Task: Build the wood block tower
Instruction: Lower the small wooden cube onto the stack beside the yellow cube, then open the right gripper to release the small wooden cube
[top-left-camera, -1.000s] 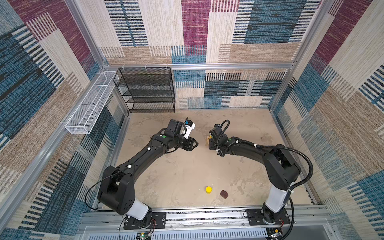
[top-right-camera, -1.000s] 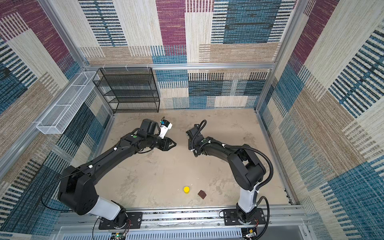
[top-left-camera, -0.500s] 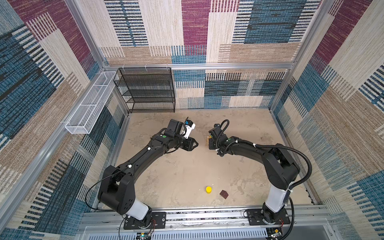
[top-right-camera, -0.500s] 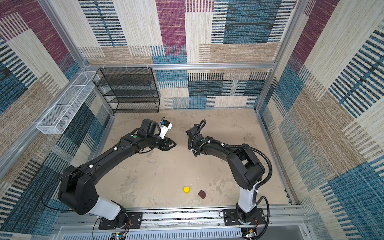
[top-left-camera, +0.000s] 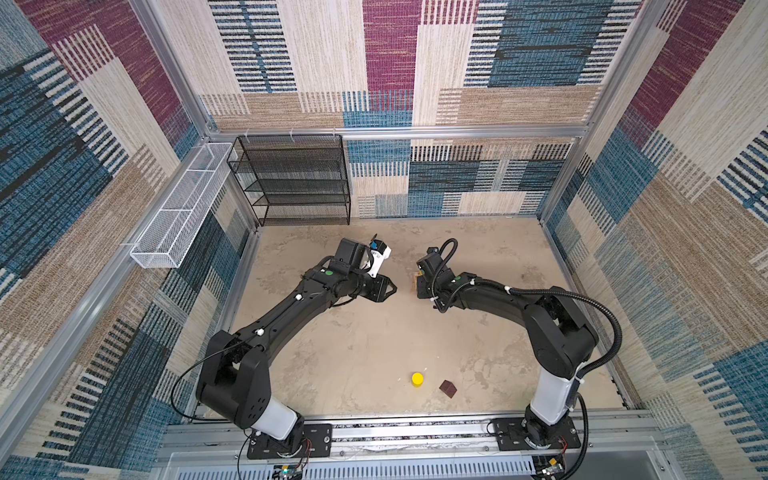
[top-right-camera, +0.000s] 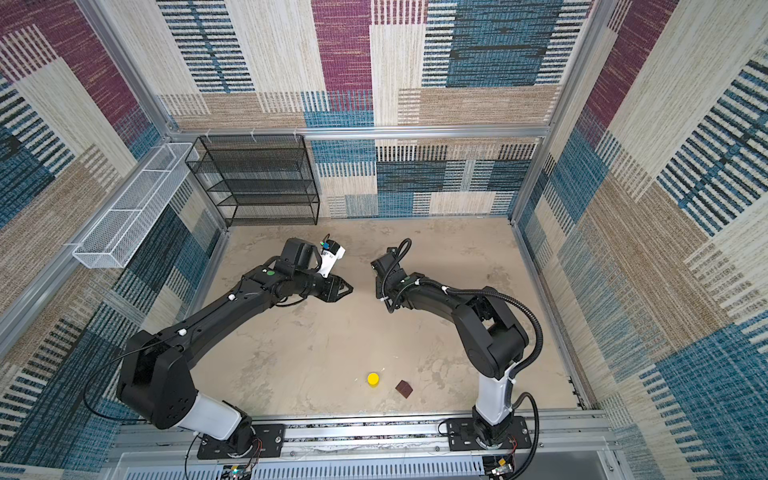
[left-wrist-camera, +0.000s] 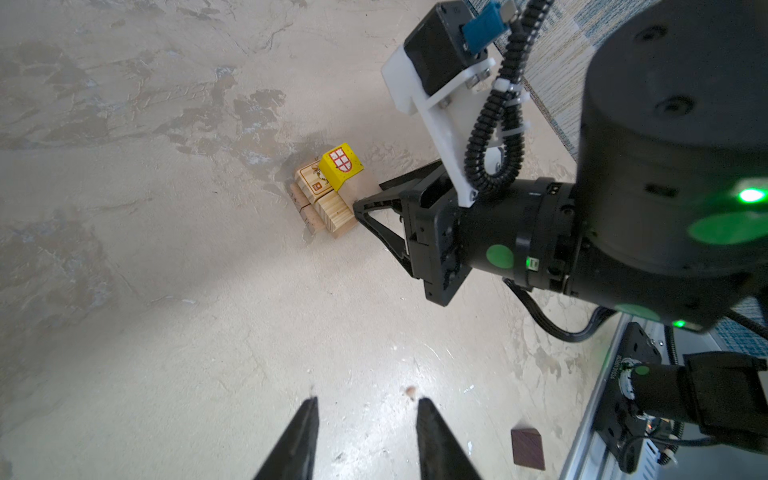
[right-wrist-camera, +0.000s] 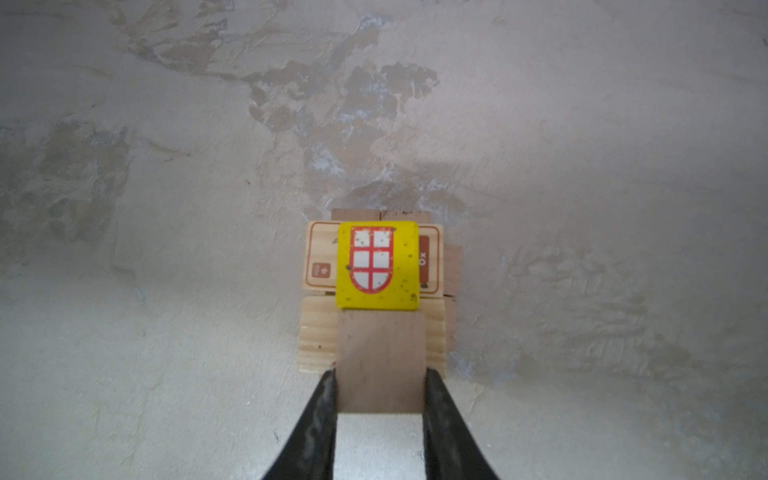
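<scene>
Wood block tower (left-wrist-camera: 328, 208): its yellow cube (right-wrist-camera: 376, 266) shows clearly only in wrist views.

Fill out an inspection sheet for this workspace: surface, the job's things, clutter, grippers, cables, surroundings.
Surface: mottled beige table, stained in patches.
Job's things: wood block tower of crossed pale planks with a yellow cube on top; tan block right beside that cube; yellow cylinder and dark brown block lie apart near the front edge.
Clutter: nothing seen.
Grippers: right gripper shut on the tan block at the tower; left gripper open, empty, short of the tower.
Cables: black corrugated cable runs along the right arm; thin black cable at the left arm's base.
Surroundings: black mesh shelf, white wire basket, patterned fabric walls.
</scene>
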